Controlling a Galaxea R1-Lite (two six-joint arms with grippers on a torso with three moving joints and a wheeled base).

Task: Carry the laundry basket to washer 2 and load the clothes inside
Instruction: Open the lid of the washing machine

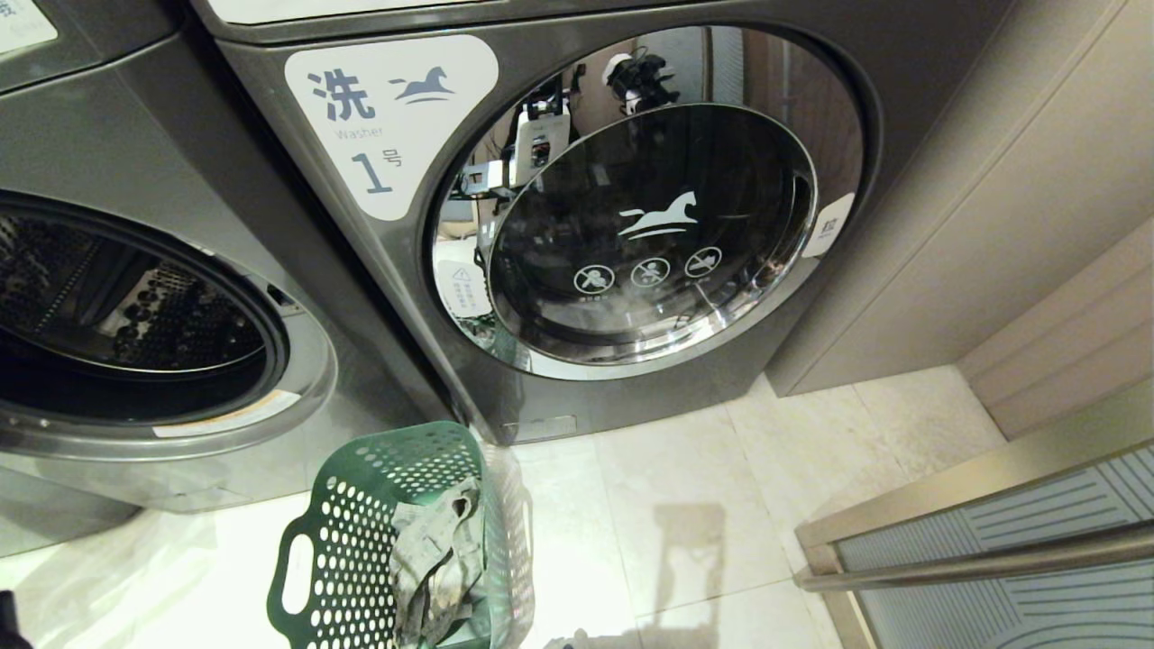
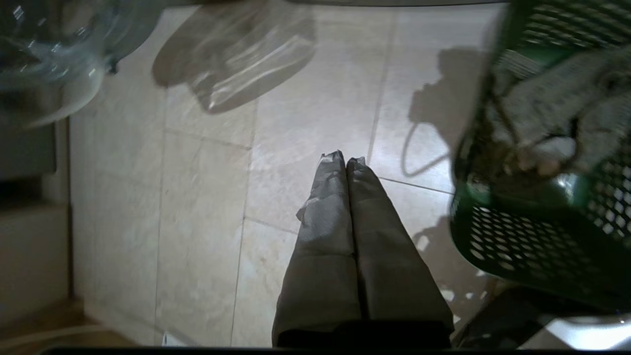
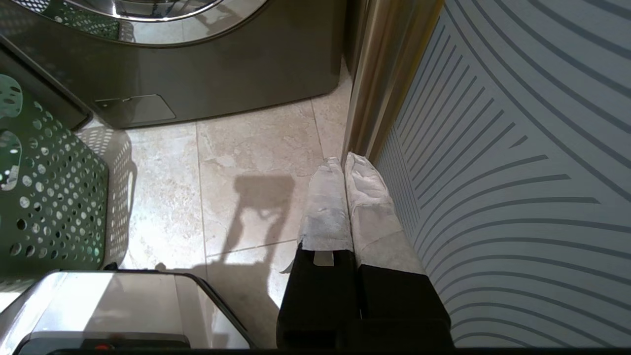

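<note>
Left gripper (image 2: 345,160), closed, points floorward beside laundry basket (image 2: 517,246).

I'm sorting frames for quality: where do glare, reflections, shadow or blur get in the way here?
Head view: the chrome-rimmed door of washer 1 mirrors the room, and the floor by the laundry basket is washed out. Left wrist view: dim, with the clothes and basket smeared; the left gripper stays sharp. Right wrist view: crisp, with a hard shadow on the tiles.
</note>
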